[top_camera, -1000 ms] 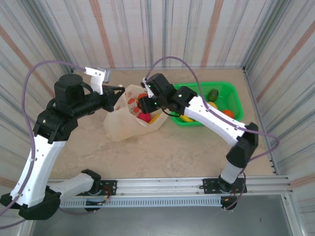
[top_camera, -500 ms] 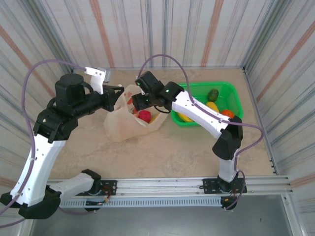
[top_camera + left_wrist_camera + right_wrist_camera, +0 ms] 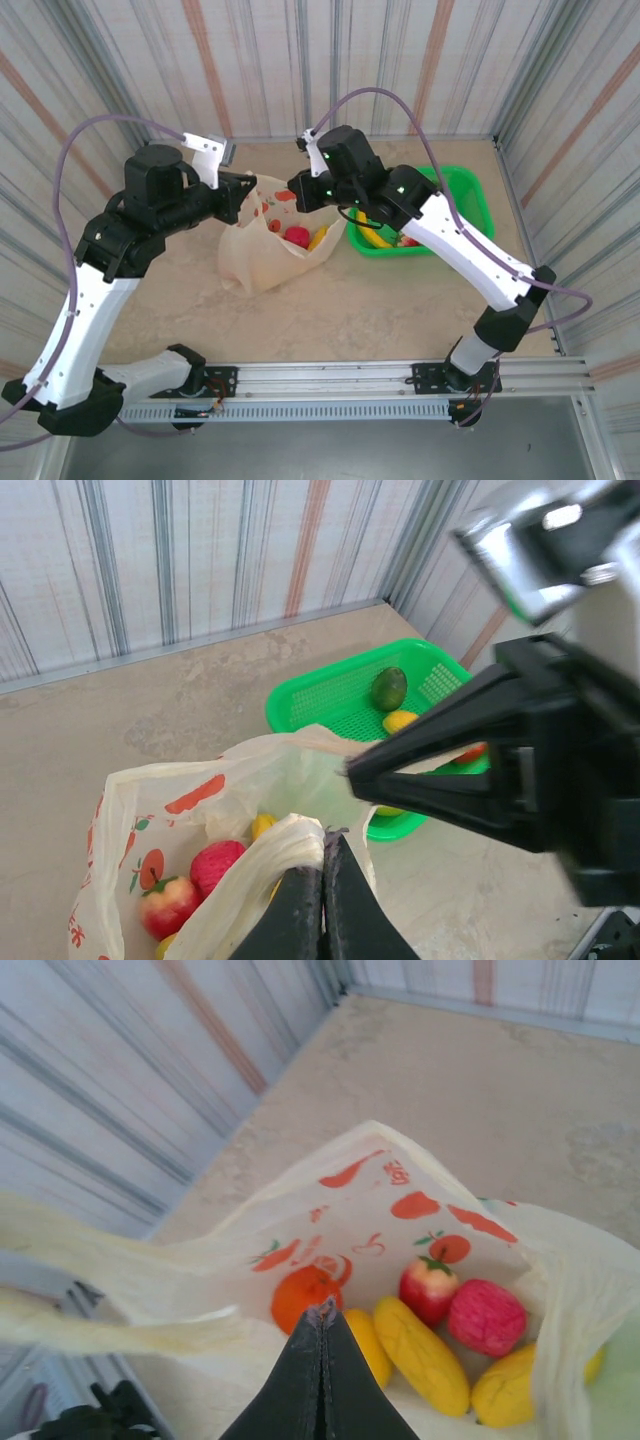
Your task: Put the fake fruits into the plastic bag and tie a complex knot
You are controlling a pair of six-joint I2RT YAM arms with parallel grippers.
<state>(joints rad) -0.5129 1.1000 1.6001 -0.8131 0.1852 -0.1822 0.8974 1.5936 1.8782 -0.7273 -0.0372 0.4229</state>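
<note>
Left gripper [image 3: 243, 193] is closed on the bag [image 3: 255, 262]: in the left wrist view a bunched strip of rim is pinched between the shut fingers and held up. Right gripper [image 3: 297, 192] is shut too, tips over the open mouth of the bag, clear of the rim, upper centre of the top frame. A handle strip [image 3: 110, 1332] is seen running in from the left edge of the right wrist view toward those tips, but no film is caught. Bag is stood on the table [image 3: 380, 310], centre-left, mouth open and held up by the left gripper only, long axis roughly left to right. Fruits [image 3: 297, 235] are seen inside, red and yellow ones, low in the bag, just below the right tips. More are lying in the basket [image 3: 470, 188], right of the bag and well apart from the left gripper; right arm is judged nearer for those. Loading is judged unfinished, knot not yet tied.
</note>
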